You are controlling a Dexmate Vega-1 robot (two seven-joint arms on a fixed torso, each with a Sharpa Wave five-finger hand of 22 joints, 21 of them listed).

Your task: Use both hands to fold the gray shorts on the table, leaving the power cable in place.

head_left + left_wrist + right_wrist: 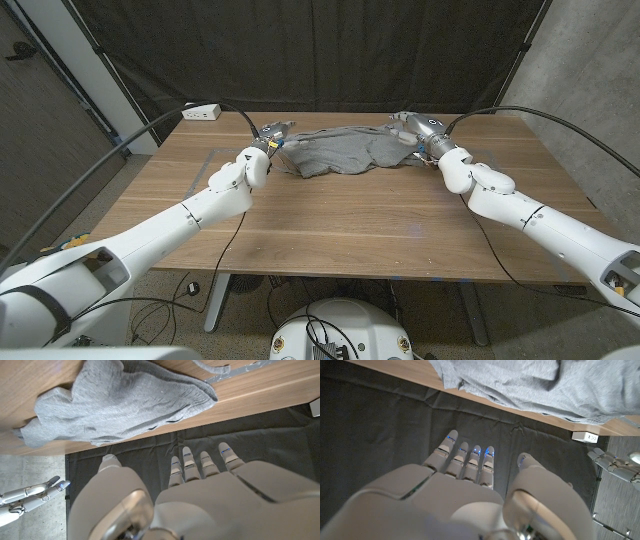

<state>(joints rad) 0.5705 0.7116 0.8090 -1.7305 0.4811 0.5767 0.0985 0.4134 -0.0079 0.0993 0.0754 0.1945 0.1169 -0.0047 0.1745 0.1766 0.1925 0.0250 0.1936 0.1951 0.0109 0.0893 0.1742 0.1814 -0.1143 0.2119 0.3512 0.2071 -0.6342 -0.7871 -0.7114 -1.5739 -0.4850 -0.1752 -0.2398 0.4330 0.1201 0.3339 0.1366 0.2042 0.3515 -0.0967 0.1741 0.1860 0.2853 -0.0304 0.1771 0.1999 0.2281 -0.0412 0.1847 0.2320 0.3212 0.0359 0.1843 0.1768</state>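
At the upper left of the head view a white power strip (pixel 201 112) sits on the worktop's (pixel 340 225) far corner, the robot arm's own black cable (pixel 243 118) curving past it toward the left hand (pixel 272 136). That hand hangs at the left end of the gray shorts (pixel 345 150), and its wrist view shows the fingers (pixel 188 462) held straight and apart, gripping nothing, with the rumpled cloth just past them. The shorts lie crumpled along the far edge, upper centre of the frame. At their right end is the right hand (pixel 418 128); its wrist view likewise shows spread fingers (pixel 470 457) with nothing in them. Dark curtain (pixel 330 50) hangs behind the worktop.
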